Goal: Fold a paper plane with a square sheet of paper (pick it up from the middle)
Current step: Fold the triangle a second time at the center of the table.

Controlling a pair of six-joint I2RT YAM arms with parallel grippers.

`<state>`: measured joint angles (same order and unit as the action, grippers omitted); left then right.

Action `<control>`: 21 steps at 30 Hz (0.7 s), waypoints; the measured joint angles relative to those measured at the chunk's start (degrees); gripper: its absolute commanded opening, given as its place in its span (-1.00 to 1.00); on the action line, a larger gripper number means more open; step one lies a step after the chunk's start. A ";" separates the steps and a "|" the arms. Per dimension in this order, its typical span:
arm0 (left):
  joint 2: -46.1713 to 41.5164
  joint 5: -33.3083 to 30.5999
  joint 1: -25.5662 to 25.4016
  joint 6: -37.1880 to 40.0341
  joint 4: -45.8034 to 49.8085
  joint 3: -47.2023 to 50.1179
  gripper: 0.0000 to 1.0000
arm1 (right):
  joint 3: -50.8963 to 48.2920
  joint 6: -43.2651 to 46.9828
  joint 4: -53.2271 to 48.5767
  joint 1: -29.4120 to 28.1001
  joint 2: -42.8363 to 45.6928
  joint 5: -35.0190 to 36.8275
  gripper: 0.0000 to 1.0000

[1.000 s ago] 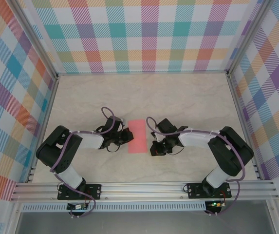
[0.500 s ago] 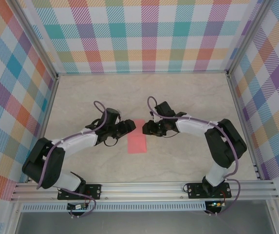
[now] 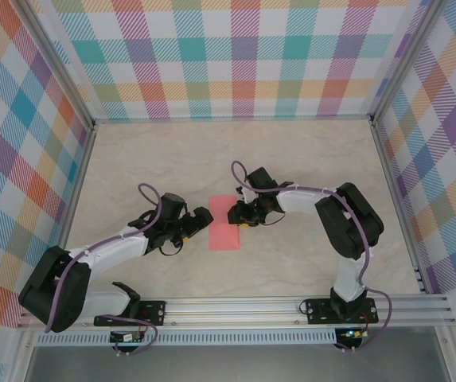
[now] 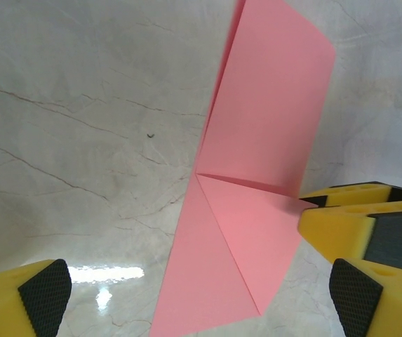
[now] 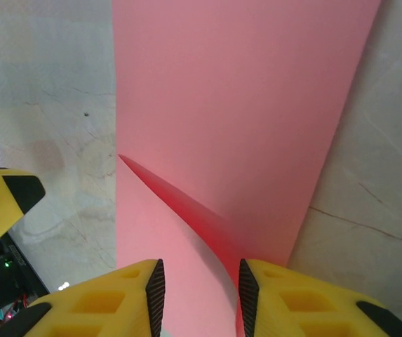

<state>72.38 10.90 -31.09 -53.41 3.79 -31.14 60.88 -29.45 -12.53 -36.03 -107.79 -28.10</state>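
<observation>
One pink sheet of paper (image 3: 222,231), folded with a raised corner flap, lies on the worktop (image 3: 307,159) between two pincers: left pincer (image 3: 204,220) wide apart beside it, right pincer (image 5: 197,282) narrowly apart astride the flap.

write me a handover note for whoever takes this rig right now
left end effector: wide open at the paper's left edge, holding nothing.
right end effector: jaws part open, straddling a raised crease at the paper's right edge.
paper: on the table, mid-way between the arms.
done: folded to a narrow strip, one corner flap turned in.
left: the other folds; no plane shape yet.
</observation>
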 measured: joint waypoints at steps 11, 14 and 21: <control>4.63 6.86 0.00 -1.46 -8.07 0.17 0.46 | -0.48 -0.11 1.84 0.11 -0.07 -0.33 -0.86; 6.12 8.15 0.00 -1.38 -9.97 0.17 0.24 | -1.90 -0.57 3.45 0.42 0.42 0.07 -0.87; 12.09 11.89 -0.02 -1.75 -14.73 0.13 0.01 | -4.24 -1.90 5.60 1.40 1.84 0.59 -0.86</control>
<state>84.47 22.79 -31.11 -55.16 -10.94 -31.00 56.64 -31.35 -6.94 -34.63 -105.95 -27.51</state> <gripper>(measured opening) 0.514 0.072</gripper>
